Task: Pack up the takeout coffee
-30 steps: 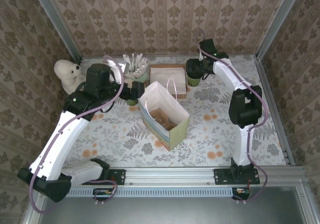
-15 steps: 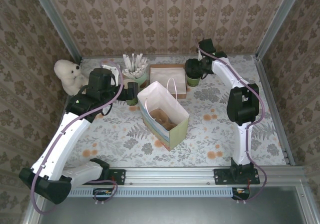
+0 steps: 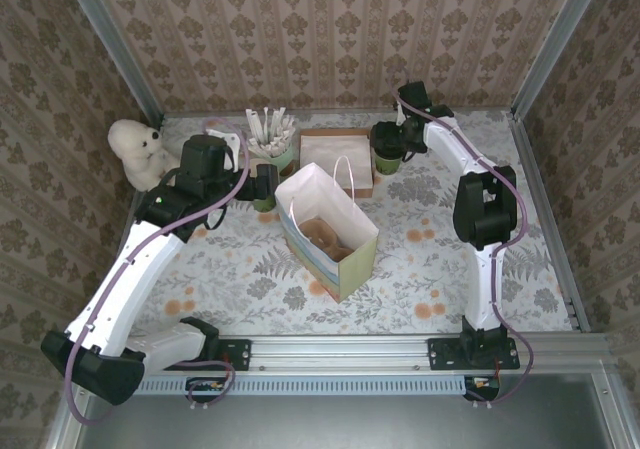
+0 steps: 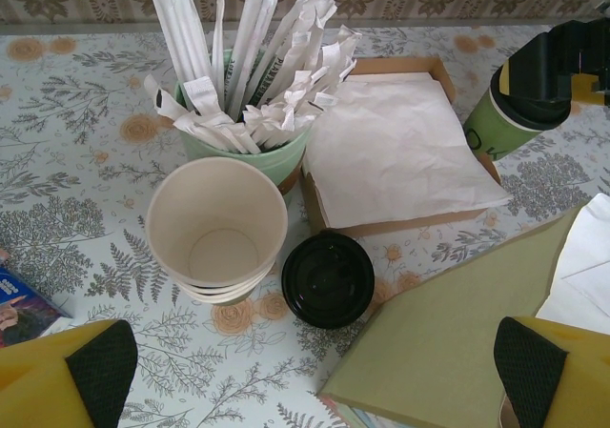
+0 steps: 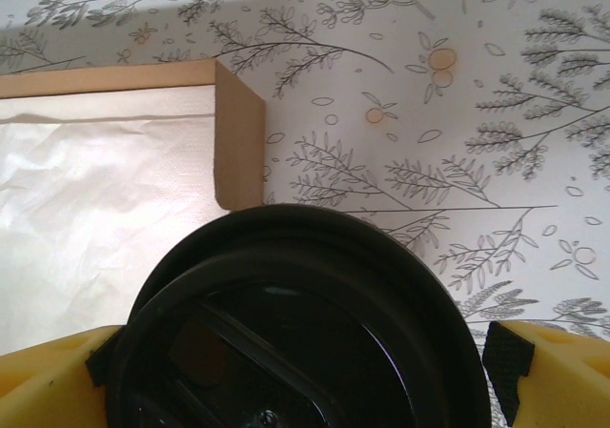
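One takeout coffee, dark green with a black lid, stands just right of the cardboard tray. My right gripper is open around it, one pad at each side of the lid and a thin gap on the right. In the left wrist view this cup shows with those fingers at its top. A second black-lidded cup stands between the cream cup stack and the paper bag. My left gripper hangs open above and short of it, holding nothing.
The white paper bag stands open mid-table with something brown inside. A cardboard tray of napkins lies behind it. The pale green holder of white sticks and a white teddy bear are at the back left.
My left gripper has drawn back a little to the left, away from the bag. My right gripper has shifted slightly at the cup; the cup has not moved.
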You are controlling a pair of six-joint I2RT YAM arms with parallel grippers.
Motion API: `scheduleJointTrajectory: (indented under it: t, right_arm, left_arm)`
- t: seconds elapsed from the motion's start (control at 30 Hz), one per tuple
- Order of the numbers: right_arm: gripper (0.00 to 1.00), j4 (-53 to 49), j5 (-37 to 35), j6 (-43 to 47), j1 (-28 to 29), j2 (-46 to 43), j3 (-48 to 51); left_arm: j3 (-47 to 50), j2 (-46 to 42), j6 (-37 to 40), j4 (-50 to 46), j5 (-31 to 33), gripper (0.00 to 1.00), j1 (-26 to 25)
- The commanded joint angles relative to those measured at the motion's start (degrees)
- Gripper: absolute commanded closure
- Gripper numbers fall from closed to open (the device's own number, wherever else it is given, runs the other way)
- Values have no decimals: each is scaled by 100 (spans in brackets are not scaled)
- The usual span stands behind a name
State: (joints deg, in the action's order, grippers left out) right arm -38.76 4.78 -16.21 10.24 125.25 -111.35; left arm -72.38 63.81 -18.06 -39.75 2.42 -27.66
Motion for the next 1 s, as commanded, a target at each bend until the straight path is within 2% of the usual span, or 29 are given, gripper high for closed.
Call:
scheduleJointTrajectory:
  t: [0.0, 0.27, 0.4, 0.6, 0.77, 0.97]
  right_arm:
    - [5, -6, 120, -136, -23, -114, 112]
    - [17, 175, 208, -135, -57, -381, 370]
    - [18, 199, 155, -181, -66, -736, 731]
    - [17, 395, 206, -313, -66, -1610, 1851]
    - [17, 765, 345, -550, -40, -2597, 3148]
    - [17, 770, 367, -629, 125, -3522, 4165]
  left_arm:
    - [-5, 9, -104, 99, -6, 0, 40]
    - [21, 17, -96, 116, -24, 0, 35]
    - [29, 17, -116, 160, -57, 0, 46]
    - [65, -26, -180, 155, -8, 0, 42]
    - [160, -155, -324, 159, 229, 0, 52]
    - [421, -501, -649, 343, 532, 0, 74]
